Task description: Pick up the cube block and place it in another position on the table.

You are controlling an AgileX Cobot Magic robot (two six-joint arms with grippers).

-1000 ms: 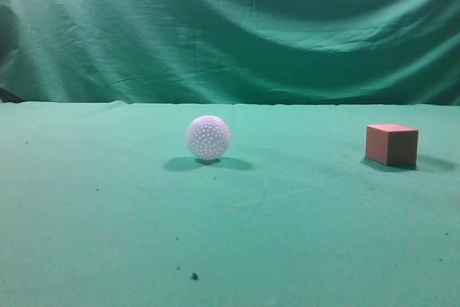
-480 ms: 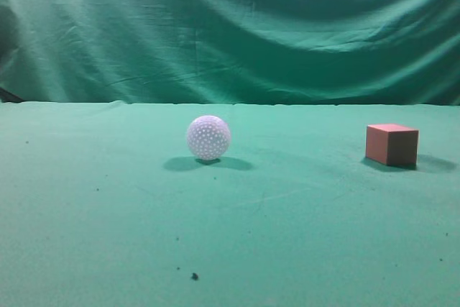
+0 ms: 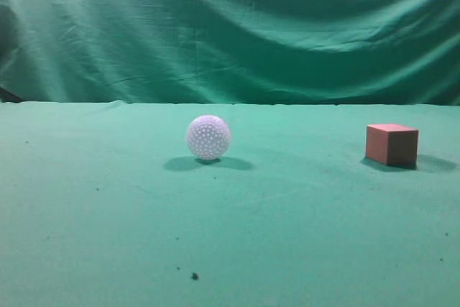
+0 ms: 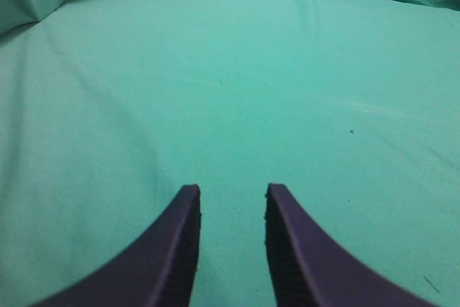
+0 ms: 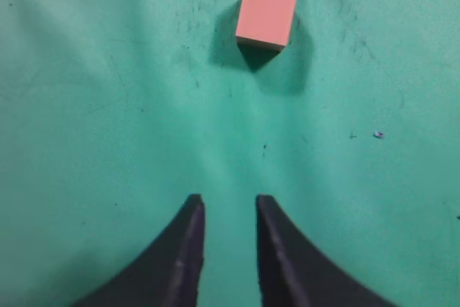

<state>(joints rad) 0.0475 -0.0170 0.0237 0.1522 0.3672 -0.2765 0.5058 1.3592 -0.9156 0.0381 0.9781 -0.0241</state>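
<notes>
A green cloth table runs back to a wrinkled green curtain that fills the background in the exterior view.

The cube sits flat on the cloth at the right side of that view, one corner edge turned toward the camera, its shadow falling to the right. In the right wrist view the cube shows a salmon-pink top face near the upper edge, rotated slightly, with a dark shadow around its lower sides. Nothing touches it.

The right gripper is above the cloth, well apart from the cube and roughly in line with it; its two dark fingers stand apart with a narrow gap of bare cloth between them, holding nothing.

A pale lilac, white-dotted ball rests near the middle of the table, well to the left of the cube.

The left gripper is over bare cloth, its dark fingers likewise parted with cloth showing between them and nothing held. A few dark specks dot the cloth near the front.
</notes>
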